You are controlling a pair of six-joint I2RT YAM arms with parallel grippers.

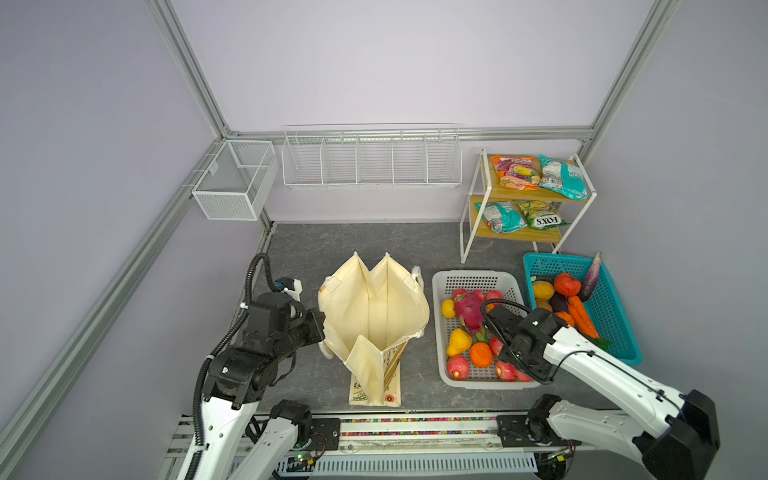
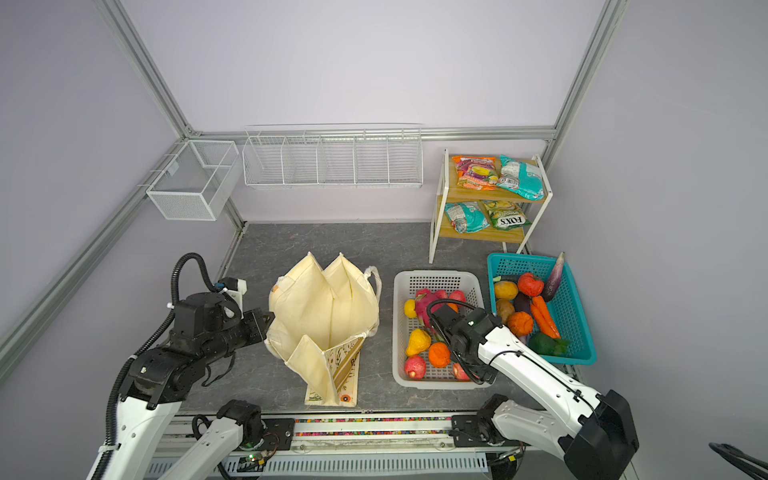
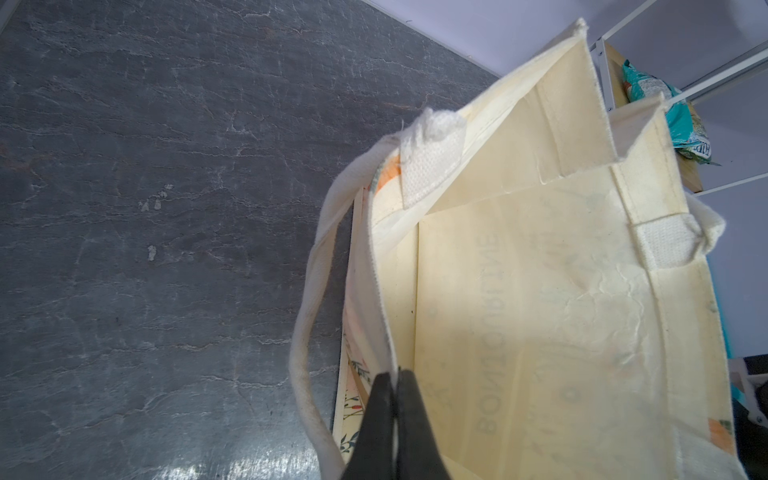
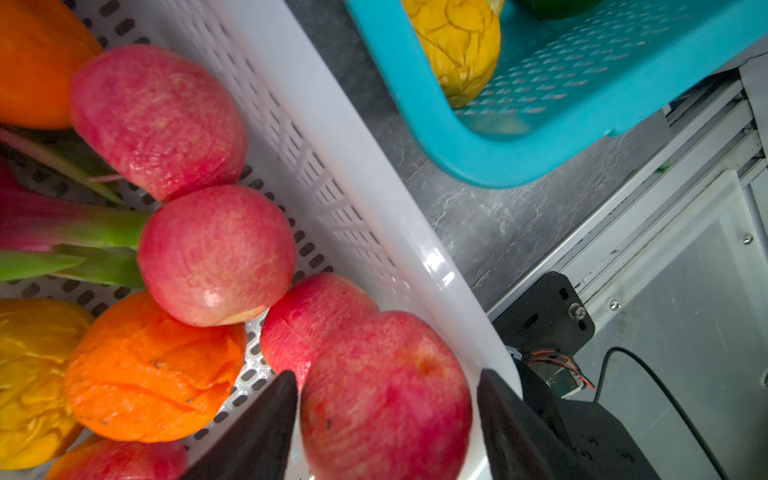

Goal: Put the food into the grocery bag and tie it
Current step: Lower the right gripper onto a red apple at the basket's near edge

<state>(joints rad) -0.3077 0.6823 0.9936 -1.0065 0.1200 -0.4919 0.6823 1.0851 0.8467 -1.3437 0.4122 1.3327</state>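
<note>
1. Right gripper (image 4: 386, 374) straddles an apple (image 4: 386, 411) in the white basket (image 1: 478, 275), right of centre in both top views. I cannot tell whether the jaws are pinching it.
2. Left gripper (image 3: 395, 407) is clamped on the rim of the bag (image 1: 374, 316), mid-frame, holding its mouth open.
3. The bag looks empty, so I judge that no food is packed.
4. Left to do: the fruit, the teal basket (image 1: 615, 316), the shelf packets (image 1: 519, 172), then tying.
</note>
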